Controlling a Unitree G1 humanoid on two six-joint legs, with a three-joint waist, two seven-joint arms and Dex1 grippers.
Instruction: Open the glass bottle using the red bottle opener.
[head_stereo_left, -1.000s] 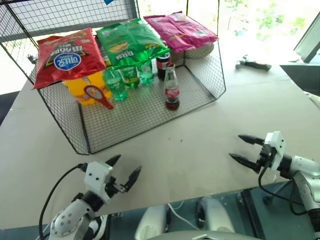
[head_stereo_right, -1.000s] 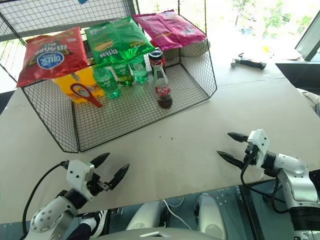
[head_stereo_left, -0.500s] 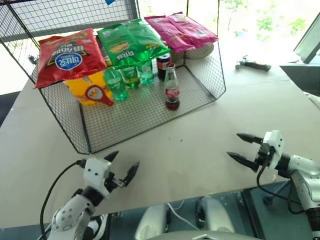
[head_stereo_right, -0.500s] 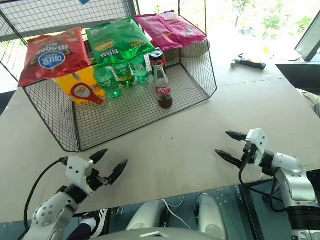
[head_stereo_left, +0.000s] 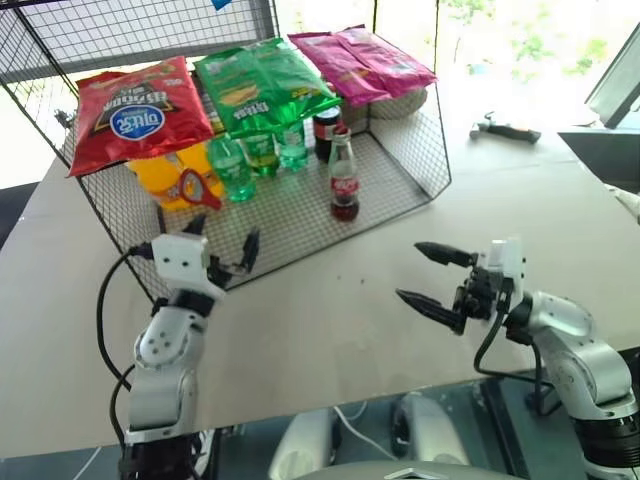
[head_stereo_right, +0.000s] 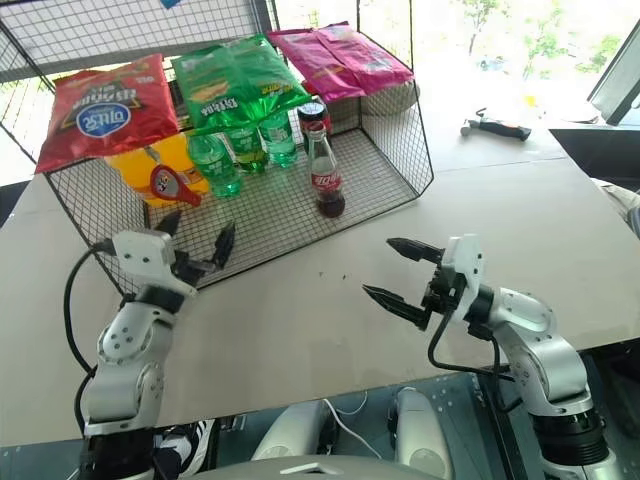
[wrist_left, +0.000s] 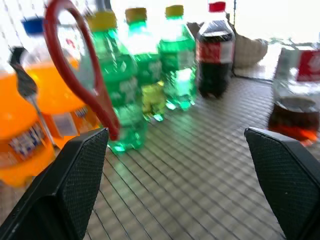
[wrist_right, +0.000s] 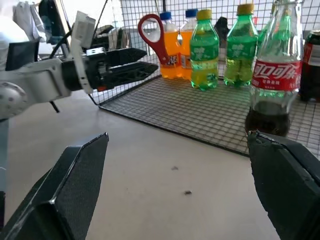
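Observation:
The glass bottle (head_stereo_left: 343, 185) with its red label stands upright on the mesh floor of the wire basket (head_stereo_left: 300, 235), right of centre. The red bottle opener (head_stereo_left: 195, 187) stands ring-up at the basket's left, in front of the orange bottle (head_stereo_left: 165, 180); the left wrist view shows the red bottle opener (wrist_left: 75, 75) close ahead. My left gripper (head_stereo_left: 225, 240) is open at the basket's front edge, pointing in, nothing between its fingers. My right gripper (head_stereo_left: 410, 271) is open above the table, in front of the basket and apart from the glass bottle (wrist_right: 272, 70).
Green plastic bottles (head_stereo_left: 262, 152) and a short dark bottle with a red cap (head_stereo_left: 326, 128) stand at the back of the basket. Red (head_stereo_left: 130, 110), green (head_stereo_left: 262, 82) and pink (head_stereo_left: 360, 60) snack bags lie on its top. A small tool (head_stereo_left: 505, 127) lies far right.
Both arms have risen. My left gripper has moved forward and up to the basket's front edge. My right gripper has swung left toward the table's middle. Both stay open.

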